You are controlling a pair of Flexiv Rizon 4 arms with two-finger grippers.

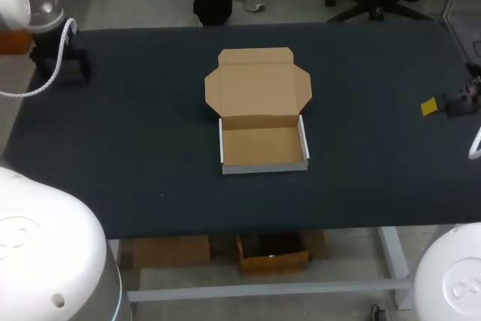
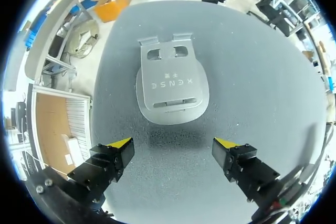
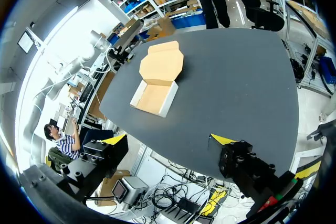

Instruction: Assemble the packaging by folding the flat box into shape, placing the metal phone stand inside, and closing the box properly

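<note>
A brown cardboard box (image 1: 263,148) sits mid-table, folded into a shallow tray with white outer walls. Its lid (image 1: 258,84) lies open and flat behind it, side flaps spread. The box (image 3: 157,80) also shows far ahead of my right gripper (image 3: 168,140), which is open at the table's right edge (image 1: 451,103). The silver metal phone stand (image 2: 170,85) lies flat on the table just ahead of my open left gripper (image 2: 173,148), apart from both fingers. In the head view my left gripper (image 1: 68,65) is at the far left corner, and the stand is not visible there.
The dark table top (image 1: 150,148) spreads wide between the left corner and the box. Its front edge (image 1: 248,223) runs below the box. A white cable (image 1: 52,65) hangs by my left arm.
</note>
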